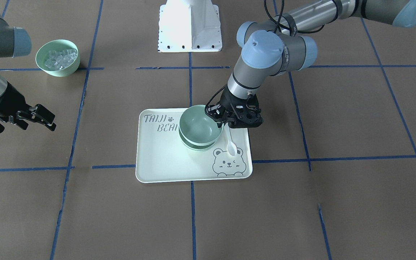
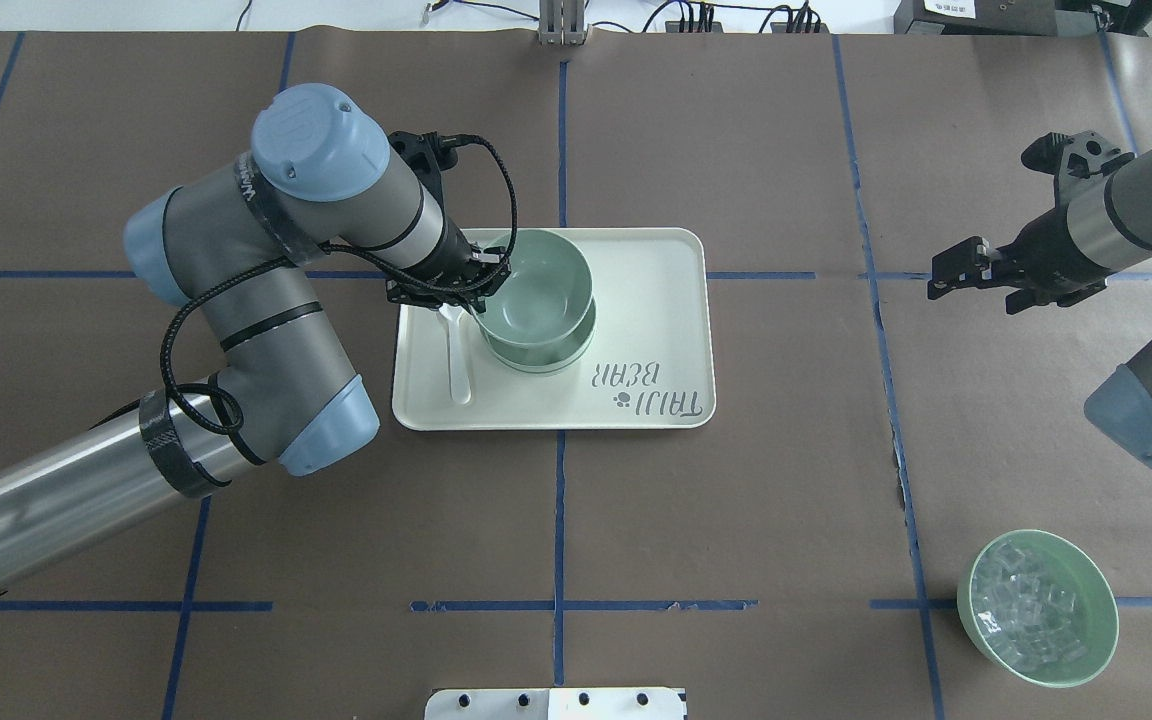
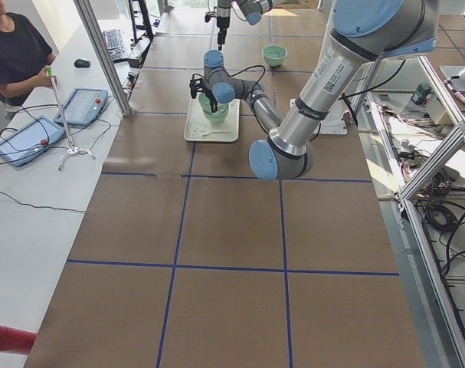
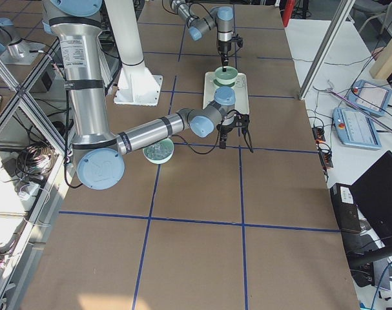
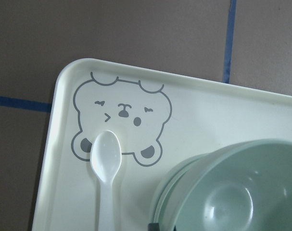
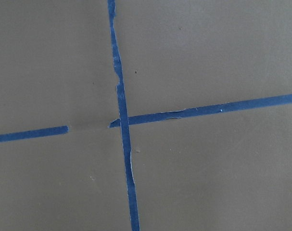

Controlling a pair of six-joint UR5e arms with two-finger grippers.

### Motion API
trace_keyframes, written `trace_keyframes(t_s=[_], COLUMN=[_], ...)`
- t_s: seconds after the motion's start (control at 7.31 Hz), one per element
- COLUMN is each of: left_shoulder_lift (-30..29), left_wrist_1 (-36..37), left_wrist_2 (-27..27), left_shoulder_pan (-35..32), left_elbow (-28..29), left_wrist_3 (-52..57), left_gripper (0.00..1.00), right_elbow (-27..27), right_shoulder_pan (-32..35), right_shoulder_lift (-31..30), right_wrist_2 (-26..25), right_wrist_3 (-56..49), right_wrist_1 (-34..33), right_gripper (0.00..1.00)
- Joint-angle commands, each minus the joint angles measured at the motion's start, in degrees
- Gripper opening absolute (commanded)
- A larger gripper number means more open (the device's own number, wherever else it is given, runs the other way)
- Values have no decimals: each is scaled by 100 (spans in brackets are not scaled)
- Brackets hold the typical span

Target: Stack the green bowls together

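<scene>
Brown-papered counter (image 2: 736,500) holds your tray (image 2: 656,300) at frame centre, where the green bowls (image 2: 536,300) sit stacked. Your left gripper (image 2: 481,290) pinches the top bowl's rim; your right gripper (image 2: 986,212) hangs spread, upper right of the overhead view.

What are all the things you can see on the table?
pale mint-green round plastic bowls: at least two show, nested in one stack on the tray; the top bowl is empty
mint-green bowl of clear ice-like cubes: one, on the table away from the tray, on the robot's right
cream rectangular plastic tray with a bear drawing: one, mid-table
white plastic spoon: one, lying on the tray beside the stack
brown table with blue tape lines: one, under everything
seated person in a dark shirt: one, at a side desk
left hand: one, black, gripping the top bowl's rim
right hand: one, black, open, over bare table
</scene>
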Motion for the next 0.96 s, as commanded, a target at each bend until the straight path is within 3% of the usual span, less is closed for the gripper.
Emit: trace_keyframes(t_s=[0.0, 0.82], left_shoulder_lift=[53, 0], left_wrist_1=[-8, -70], left_wrist_2=[12, 3], left_shoulder_pan=[23, 67], left_elbow=[16, 148], left_wrist_3=[-14, 21], left_gripper=[0, 0], right_elbow=[17, 8], right_shoulder_pan=[1, 1], right_shoulder_lift=[-9, -9], right_wrist_2=[7, 7], right_wrist_3=[8, 8], right_wrist_1=[0, 0], right_gripper=[100, 100])
